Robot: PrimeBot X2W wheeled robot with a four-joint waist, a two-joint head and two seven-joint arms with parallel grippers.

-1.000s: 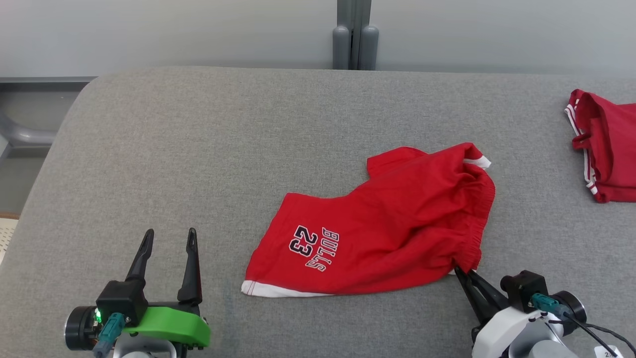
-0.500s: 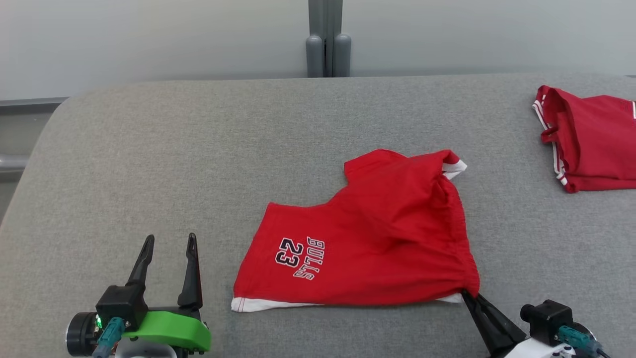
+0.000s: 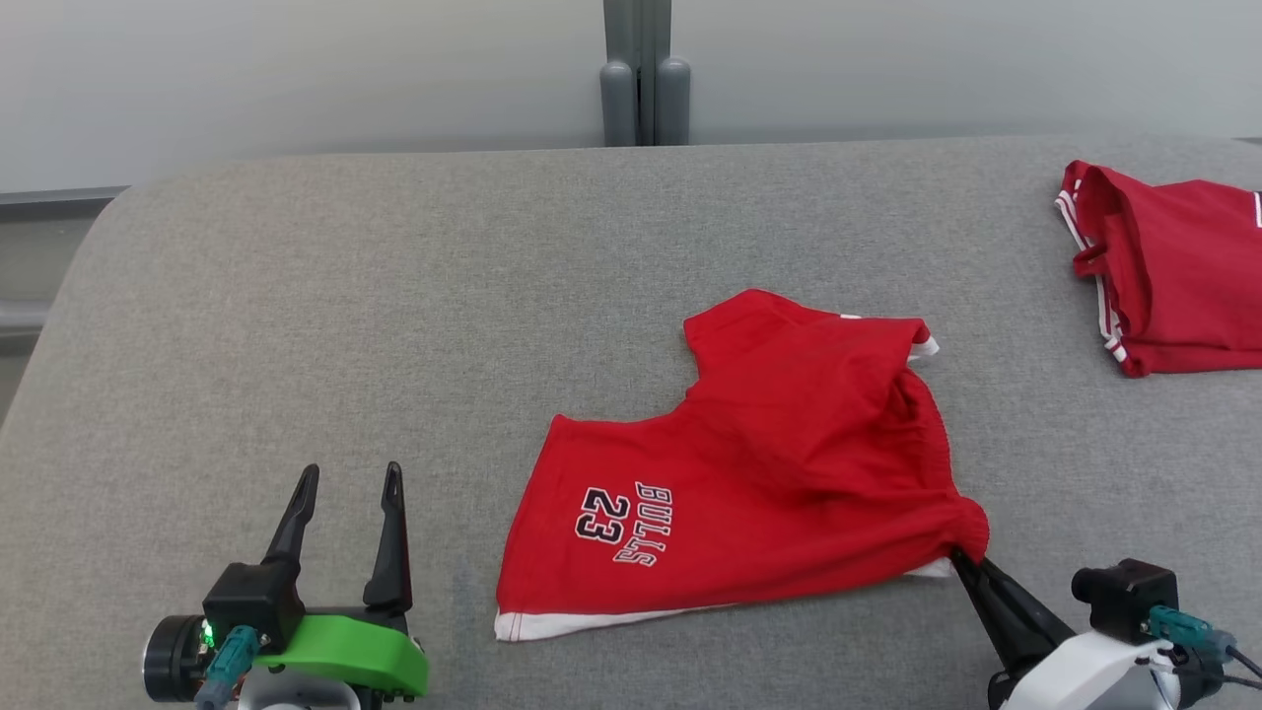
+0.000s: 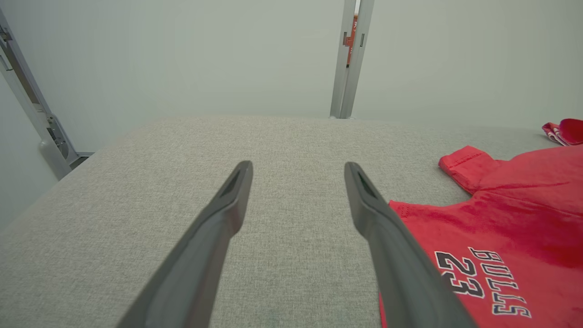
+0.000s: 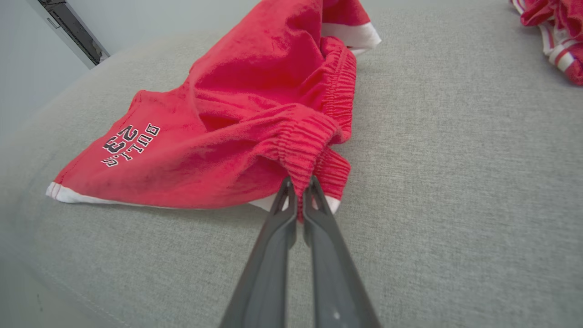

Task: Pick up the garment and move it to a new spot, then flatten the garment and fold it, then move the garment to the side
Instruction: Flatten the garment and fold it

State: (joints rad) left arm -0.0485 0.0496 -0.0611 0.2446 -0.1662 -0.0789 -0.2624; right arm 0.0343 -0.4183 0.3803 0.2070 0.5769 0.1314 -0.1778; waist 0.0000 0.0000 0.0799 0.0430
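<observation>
Red shorts (image 3: 769, 473) printed "BULLS 23", with white hem trim, lie crumpled on the grey padded table (image 3: 394, 296). My right gripper (image 3: 961, 567) is shut on the elastic waistband at the shorts' near right corner; in the right wrist view the red shorts (image 5: 237, 114) bunch up where my right gripper (image 5: 298, 184) pinches the waistband. My left gripper (image 3: 350, 478) stands open at the lower left, a short way left of the hem, holding nothing. In the left wrist view the open left gripper (image 4: 296, 171) hovers over bare table with the red shorts (image 4: 501, 218) to its right.
A second red garment (image 3: 1173, 266) with white stripes lies folded at the table's far right. A grey post (image 3: 641, 74) stands behind the table's back edge. The table's rounded left corner (image 3: 108, 227) drops off to a metal frame.
My right gripper has dragged the waistband corner toward the near right, stretching the shorts out. The head camera shifted too. The left gripper stayed open and still.
</observation>
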